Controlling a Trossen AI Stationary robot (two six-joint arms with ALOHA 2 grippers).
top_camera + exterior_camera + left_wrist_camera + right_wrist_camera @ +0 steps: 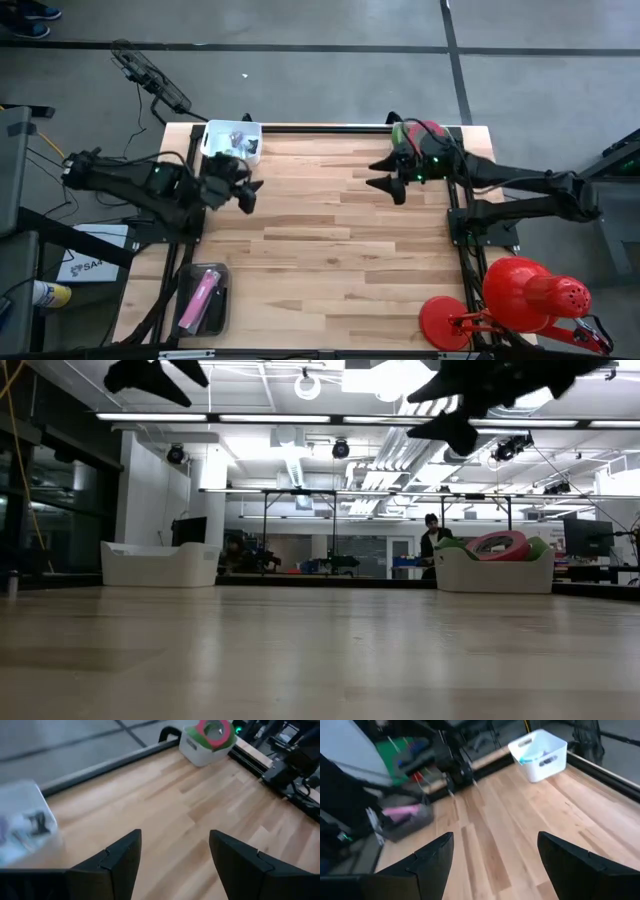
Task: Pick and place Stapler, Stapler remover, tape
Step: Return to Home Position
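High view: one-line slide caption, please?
Left gripper and right gripper hover open above the wooden table; pink stapler lies in the black plastic bin.

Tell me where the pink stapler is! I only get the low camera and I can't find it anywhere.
Observer: From above, the pink stapler lies in a black bin on the left arm's side of the table, at the edge opposite the left white bin.
Operator: Are the claws holding anything?
Observer: No. The wrist cameras show the left gripper and the right gripper both open and empty, above bare tabletop.
Operator: What's inside the left white bin?
Observer: A few small items, some light and some dark, but they are too blurred to name.
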